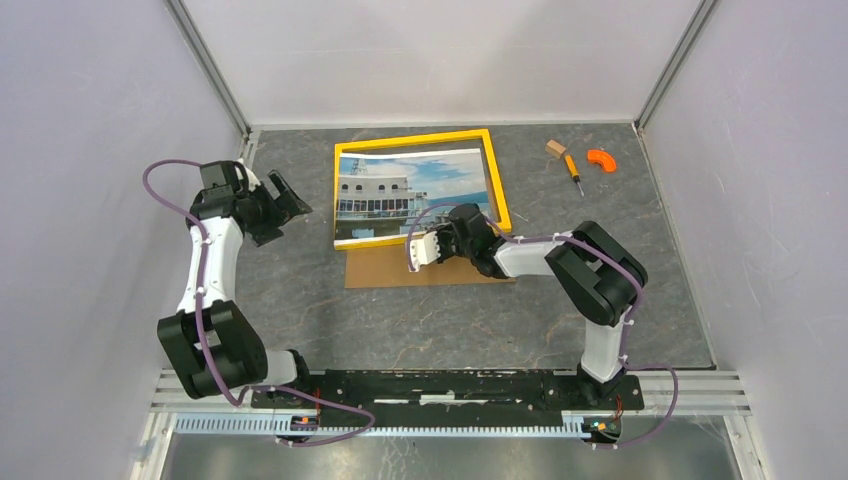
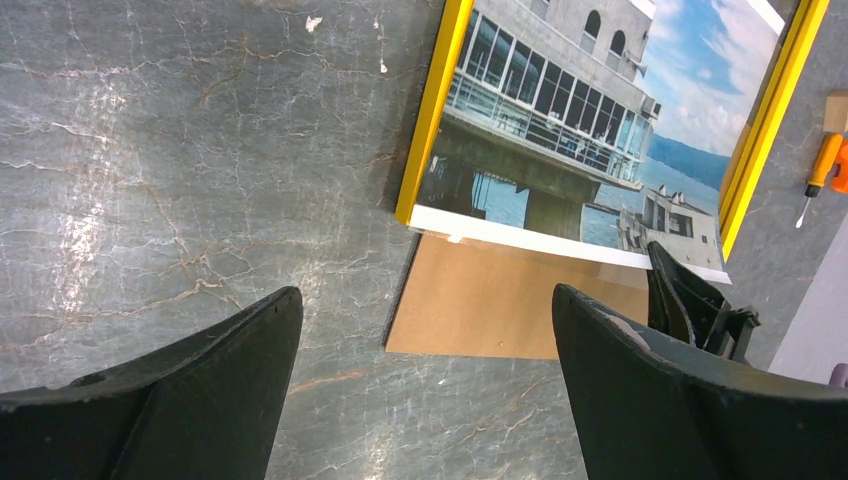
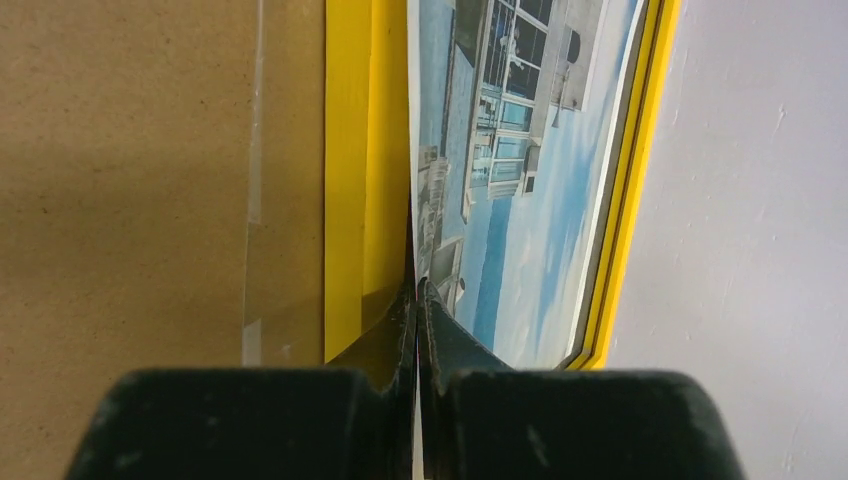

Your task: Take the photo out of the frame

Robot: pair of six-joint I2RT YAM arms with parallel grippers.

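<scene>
The photo [image 1: 410,192] of a white building and blue sky lies over the yellow frame [image 1: 497,175] at the table's back middle. Its near edge is lifted off the frame. My right gripper [image 1: 452,232] is shut on the photo's near edge [image 3: 440,240], with the frame's yellow border [image 3: 350,150] just beside the fingers. My left gripper [image 1: 290,205] is open and empty, left of the frame and apart from it. In the left wrist view the photo [image 2: 590,110] and frame [image 2: 432,110] lie ahead of the open fingers [image 2: 640,370].
The brown backing panel [image 1: 400,268] lies flat in front of the frame, with a clear sheet [image 3: 272,200] over it. A wooden block [image 1: 555,148], a small screwdriver [image 1: 574,171] and an orange piece [image 1: 600,158] lie at the back right. Walls enclose the table.
</scene>
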